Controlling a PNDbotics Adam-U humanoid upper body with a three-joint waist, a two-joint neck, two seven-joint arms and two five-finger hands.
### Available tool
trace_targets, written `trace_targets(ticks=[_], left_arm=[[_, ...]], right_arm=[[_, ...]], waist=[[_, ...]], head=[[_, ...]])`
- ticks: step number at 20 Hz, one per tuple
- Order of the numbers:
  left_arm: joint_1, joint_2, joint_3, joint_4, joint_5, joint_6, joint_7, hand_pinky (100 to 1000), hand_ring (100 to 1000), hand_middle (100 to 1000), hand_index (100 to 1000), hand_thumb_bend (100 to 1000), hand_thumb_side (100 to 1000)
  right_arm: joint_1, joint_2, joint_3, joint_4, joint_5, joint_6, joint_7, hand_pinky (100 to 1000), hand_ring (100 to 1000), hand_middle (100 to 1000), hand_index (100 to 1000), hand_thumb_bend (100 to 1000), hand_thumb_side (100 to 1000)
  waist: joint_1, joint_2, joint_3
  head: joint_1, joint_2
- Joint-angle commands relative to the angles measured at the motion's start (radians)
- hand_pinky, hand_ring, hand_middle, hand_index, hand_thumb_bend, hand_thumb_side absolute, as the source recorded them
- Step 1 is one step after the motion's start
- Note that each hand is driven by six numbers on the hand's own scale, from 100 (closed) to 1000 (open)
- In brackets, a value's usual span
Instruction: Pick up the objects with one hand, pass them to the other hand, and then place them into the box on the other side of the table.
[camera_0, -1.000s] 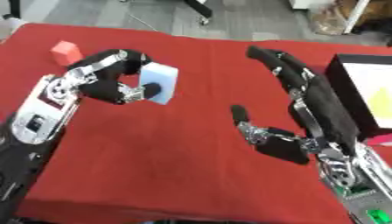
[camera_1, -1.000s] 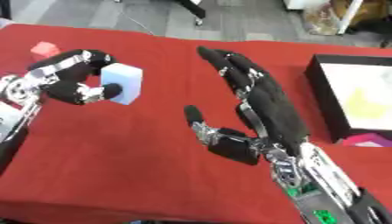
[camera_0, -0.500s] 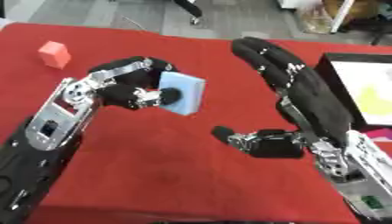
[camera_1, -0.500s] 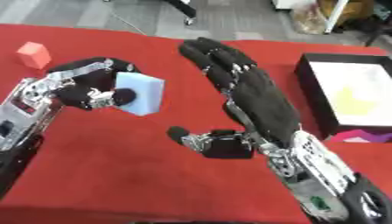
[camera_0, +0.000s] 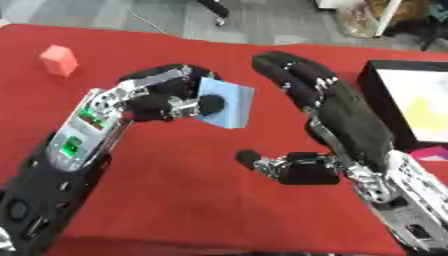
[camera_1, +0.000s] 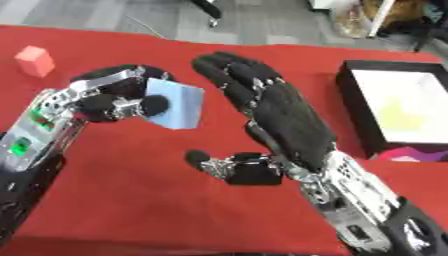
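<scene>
My left hand (camera_0: 157, 97) is shut on a light blue block (camera_0: 226, 104), holding it above the red table near the middle. My right hand (camera_0: 337, 117) is open just to the right of the block, palm toward it, fingers stretched up and thumb low at the front. A narrow gap shows between the block and the right hand's fingers (camera_0: 293, 75). A black box (camera_0: 385, 100) with a white floor and a yellow thing inside stands at the right edge.
A red block (camera_0: 59, 59) lies on the red tablecloth (camera_0: 175, 190) at the far left. A pink thing (camera_1: 407, 152) shows in front of the box. Grey floor lies beyond the table's far edge.
My left hand has carried the blue block to the right toward the middle. My right hand has barely moved, staying open with fingers spread.
</scene>
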Motion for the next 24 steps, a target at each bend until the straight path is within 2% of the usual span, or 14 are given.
trace_targets(ticks=[1, 10, 14, 16, 18, 19, 24], left_arm=[[-0.026, -0.012, -0.002, -0.032, 0.021, 0.008, -0.004, 796, 553, 500, 579, 100, 503], [-0.029, -0.032, -0.021, -0.056, 0.031, 0.017, -0.028, 797, 555, 502, 581, 100, 499], [-0.027, -0.036, -0.029, -0.065, 0.039, 0.021, -0.041, 798, 557, 503, 582, 100, 500], [-0.026, -0.035, -0.031, -0.069, 0.042, 0.022, -0.048, 799, 559, 505, 583, 100, 498], [-0.026, -0.033, -0.034, -0.071, 0.040, 0.023, -0.054, 799, 560, 505, 583, 100, 497], [-0.026, -0.033, -0.035, -0.071, 0.038, 0.023, -0.057, 799, 561, 505, 584, 100, 498], [-0.022, -0.034, -0.039, -0.064, 0.027, 0.022, -0.067, 800, 564, 510, 589, 100, 503]], right_arm=[[-0.013, -0.002, 0.001, -0.021, -0.007, 0.009, -0.014, 799, 880, 835, 948, 519, 371], [-0.015, 0.006, 0.004, -0.021, -0.015, 0.042, -0.072, 747, 839, 786, 909, 455, 355], [-0.017, 0.006, 0.009, -0.021, -0.020, 0.049, -0.085, 730, 818, 753, 886, 369, 317], [-0.017, 0.007, 0.010, -0.021, -0.026, 0.053, -0.094, 712, 795, 718, 857, 274, 288], [-0.017, 0.008, 0.008, -0.021, -0.038, 0.062, -0.116, 696, 779, 685, 818, 156, 289], [-0.017, 0.008, 0.008, -0.021, -0.045, 0.068, -0.128, 676, 761, 649, 753, 100, 298], [-0.015, 0.007, 0.007, -0.021, -0.086, 0.095, -0.216, 641, 724, 580, 585, 100, 252]], waist=[[0.002, -0.009, 0.000], [0.003, -0.007, -0.002], [0.005, -0.007, -0.002], [0.005, -0.007, -0.002], [0.006, -0.008, -0.001], [0.006, -0.008, -0.001], [0.006, -0.008, -0.002]], head=[[-0.011, -0.003], [-0.026, -0.003], [-0.029, -0.003], [-0.030, -0.003], [-0.031, -0.003], [-0.030, -0.003], [-0.031, -0.003]])
